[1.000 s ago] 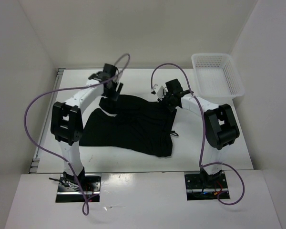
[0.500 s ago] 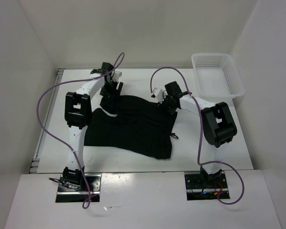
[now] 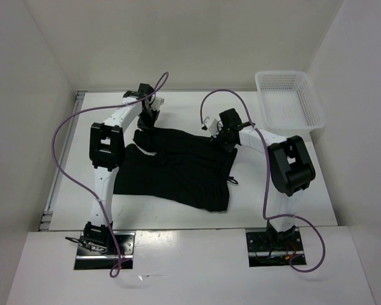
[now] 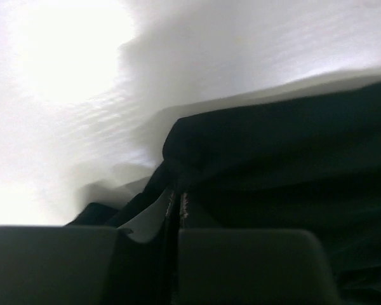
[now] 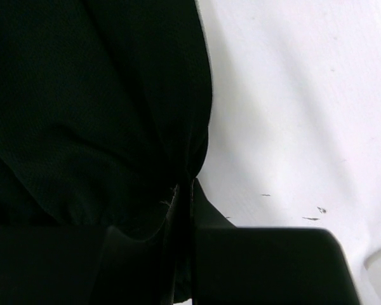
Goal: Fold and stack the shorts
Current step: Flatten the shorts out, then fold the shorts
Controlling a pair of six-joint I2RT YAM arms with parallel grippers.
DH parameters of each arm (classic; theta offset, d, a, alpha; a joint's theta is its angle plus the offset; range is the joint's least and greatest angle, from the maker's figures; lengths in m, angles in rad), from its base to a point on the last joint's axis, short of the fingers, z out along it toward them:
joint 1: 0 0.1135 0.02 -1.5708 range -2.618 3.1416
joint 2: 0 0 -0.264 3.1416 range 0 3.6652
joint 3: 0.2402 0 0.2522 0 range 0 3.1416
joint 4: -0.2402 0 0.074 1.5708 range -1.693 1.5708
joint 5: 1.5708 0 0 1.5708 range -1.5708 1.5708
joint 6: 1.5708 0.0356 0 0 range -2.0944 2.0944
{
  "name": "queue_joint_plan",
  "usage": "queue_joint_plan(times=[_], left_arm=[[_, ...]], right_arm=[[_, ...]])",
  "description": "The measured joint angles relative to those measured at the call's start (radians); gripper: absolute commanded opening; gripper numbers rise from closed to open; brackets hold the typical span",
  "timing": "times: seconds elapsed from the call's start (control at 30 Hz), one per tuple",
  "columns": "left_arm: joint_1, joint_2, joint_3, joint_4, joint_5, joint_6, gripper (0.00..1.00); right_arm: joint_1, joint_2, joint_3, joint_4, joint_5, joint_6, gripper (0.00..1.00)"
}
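While the shorts (image 3: 178,168) lie spread on the bench (image 3: 184,108), both arms reach to their far edge.

1. The left gripper (image 3: 145,129) sits at the far left corner of the shorts. In the left wrist view its jaws are pressed together, and a fold of black fabric is pinched between the fingers (image 4: 254,267). The cloth rises in a small ridge at the tips.
2. The shorts are black and lie mostly flat with shallow wrinkles. The far left corner is bunched. A short cord (image 3: 232,180) projects at the right edge.
3. The right gripper (image 3: 222,142) sits at the far right corner of the shorts. In the right wrist view its jaws are closed to a thin slit, with the fabric edge clamped between them. Bare bench shows to the right of that edge.
4. The white mesh basket (image 3: 308,98) stands beyond and to the right of the shorts, well apart from them.
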Motion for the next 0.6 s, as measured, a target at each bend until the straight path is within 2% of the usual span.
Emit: queue_joint_plan(times=[0.17,0.33,0.47,0.6], left_arm=[[-0.003,-0.041,0.028,0.066,-0.125,0.0,0.0],[-0.002,-0.246,0.021,0.19,-0.214,-0.003,0.0],[-0.01,-0.48,-0.106,0.282,-0.235,-0.004,0.01],[-0.031,-0.668,-0.365,0.365,-0.277,-0.002,0.06]], right_arm=[[0.0,0.0,0.006,0.032,0.057,0.001,0.0],[0.008,-0.018,0.053,0.066,0.074,-0.015,0.0],[0.013,-0.08,0.078,0.095,0.074,-0.038,0.0],[0.017,-0.159,0.077,0.081,0.073,-0.065,0.0]])
